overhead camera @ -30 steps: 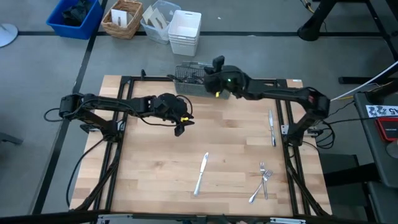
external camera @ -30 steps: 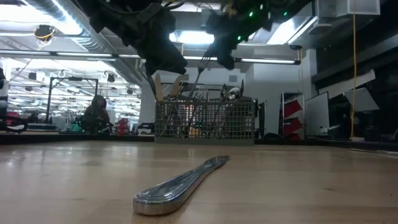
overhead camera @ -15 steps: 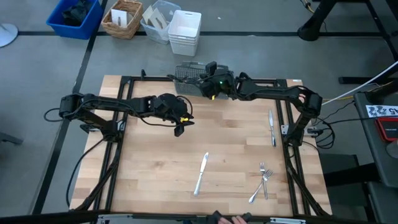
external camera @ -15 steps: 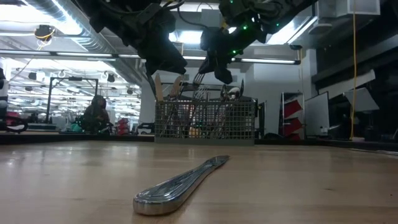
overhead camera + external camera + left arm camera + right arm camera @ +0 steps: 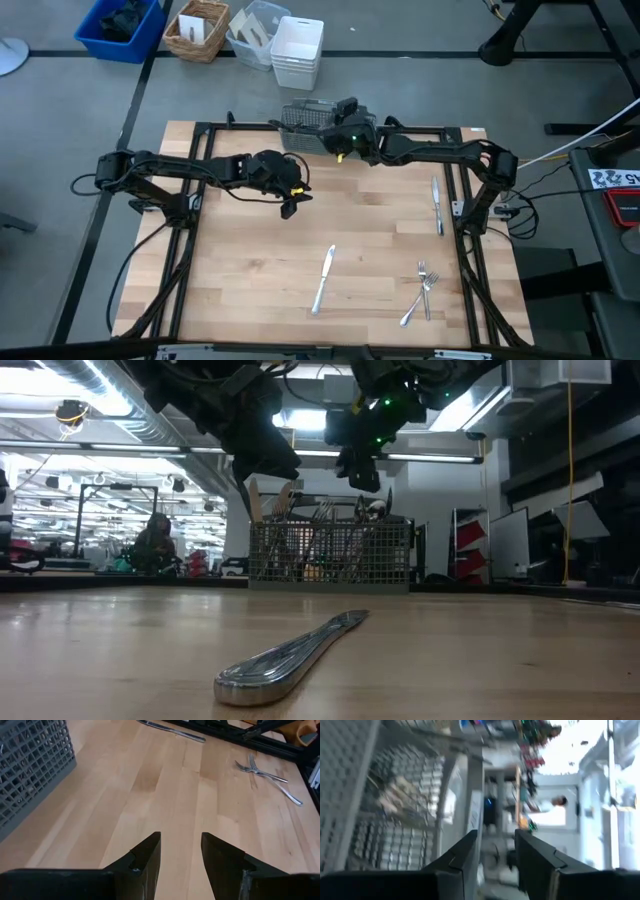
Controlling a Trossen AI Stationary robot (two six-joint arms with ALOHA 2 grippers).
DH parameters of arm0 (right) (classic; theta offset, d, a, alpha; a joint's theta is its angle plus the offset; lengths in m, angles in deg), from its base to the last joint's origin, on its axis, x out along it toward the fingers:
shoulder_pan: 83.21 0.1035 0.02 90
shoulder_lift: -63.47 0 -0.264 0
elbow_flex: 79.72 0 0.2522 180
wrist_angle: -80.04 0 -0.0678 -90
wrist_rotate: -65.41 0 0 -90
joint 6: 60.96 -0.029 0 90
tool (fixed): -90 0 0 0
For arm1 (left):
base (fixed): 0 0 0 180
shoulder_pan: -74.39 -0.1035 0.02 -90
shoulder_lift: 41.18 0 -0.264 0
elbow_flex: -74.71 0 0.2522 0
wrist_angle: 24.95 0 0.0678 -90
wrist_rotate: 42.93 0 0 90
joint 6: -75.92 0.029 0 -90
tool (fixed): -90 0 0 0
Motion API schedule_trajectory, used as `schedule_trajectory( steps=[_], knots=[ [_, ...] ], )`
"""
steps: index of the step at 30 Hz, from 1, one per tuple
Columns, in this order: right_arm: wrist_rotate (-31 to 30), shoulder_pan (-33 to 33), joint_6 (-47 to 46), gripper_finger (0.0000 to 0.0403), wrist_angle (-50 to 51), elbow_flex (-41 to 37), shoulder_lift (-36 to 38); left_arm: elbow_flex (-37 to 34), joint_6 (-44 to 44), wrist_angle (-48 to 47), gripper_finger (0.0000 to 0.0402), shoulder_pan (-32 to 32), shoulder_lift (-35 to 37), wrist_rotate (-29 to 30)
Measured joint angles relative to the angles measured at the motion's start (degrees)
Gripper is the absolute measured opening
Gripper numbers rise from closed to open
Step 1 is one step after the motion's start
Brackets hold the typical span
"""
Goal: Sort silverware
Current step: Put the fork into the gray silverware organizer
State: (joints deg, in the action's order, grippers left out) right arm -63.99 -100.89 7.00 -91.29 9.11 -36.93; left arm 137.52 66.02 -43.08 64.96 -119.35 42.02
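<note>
Right gripper [image 5: 338, 133] at top centre of high view, over mesh caddy [image 5: 303, 127]; fingers narrowly apart, nothing betw them. Left gripper [image 5: 181, 852] idle left of centre, slightly open, empty. Silverware: knife [image 5: 323, 278] lower centre, forks [image 5: 424, 285] lower right, knife by right rail [image 5: 437, 205]; more upright in caddy.

floor: grey concrete [image 5: 60, 150] | counter [image 5: 250, 260]: light wood planks | bins behind: blue crate [image 5: 120, 28], wicker basket [image 5: 196, 30], white bin [image 5: 298, 50] | ceiling strip lights [image 5: 60, 405], open workshop bkgd
</note>
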Motion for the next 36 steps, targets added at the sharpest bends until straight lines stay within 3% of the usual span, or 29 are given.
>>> schedule_trajectory(
  steps=[4, 9, 13, 18, 22, 27, 29, 36],
  knots=[
    [-6.3, 2.2, 0.0, 0.0127, 1.1, 0.0, 1.0, 0.0, -2.2, 0.0, 0.0133, 0.1, 0.0, 0.0],
    [-7.6, 4.5, -3.5, 0.0127, 8.6, 0.0, 5.6, 0.0, -8.8, 0.2, 0.0133, 2.7, 0.0, 0.0],
    [-7.5, 5.5, -12.4, 0.0127, 17.1, 0.0, 11.4, 0.0, -10.4, 0.5, 0.0133, 6.6, 0.0, -0.1],
    [-6.7, 6.2, -30.2, 0.0127, 33.1, 0.0, 18.6, 0.0, -10.4, 1.3, 0.0133, 11.3, -0.2, -0.1],
    [4.2, 7.4, -48.9, 0.0127, 50.2, 0.0, 23.3, 0.0, -10.3, 3.9, 0.0133, 14.0, -0.6, 1.0],
    [33.5, 10.6, -72.6, 0.0127, 67.1, 0.0, 27.0, 0.0, -7.8, 5.3, 0.0133, 15.6, -0.7, 3.1],
    [41.7, 13.4, -80.5, 0.0127, 70.8, -0.2, 27.3, 0.0, -7.5, 5.0, 0.0133, 16.0, -0.8, 3.5],
    [44.0, 26.7, -93.2, 0.0127, 72.9, -7.1, 27.2, 0.0, -7.4, 5.0, 0.0133, 16.1, -0.8, 4.4]
  ],
)
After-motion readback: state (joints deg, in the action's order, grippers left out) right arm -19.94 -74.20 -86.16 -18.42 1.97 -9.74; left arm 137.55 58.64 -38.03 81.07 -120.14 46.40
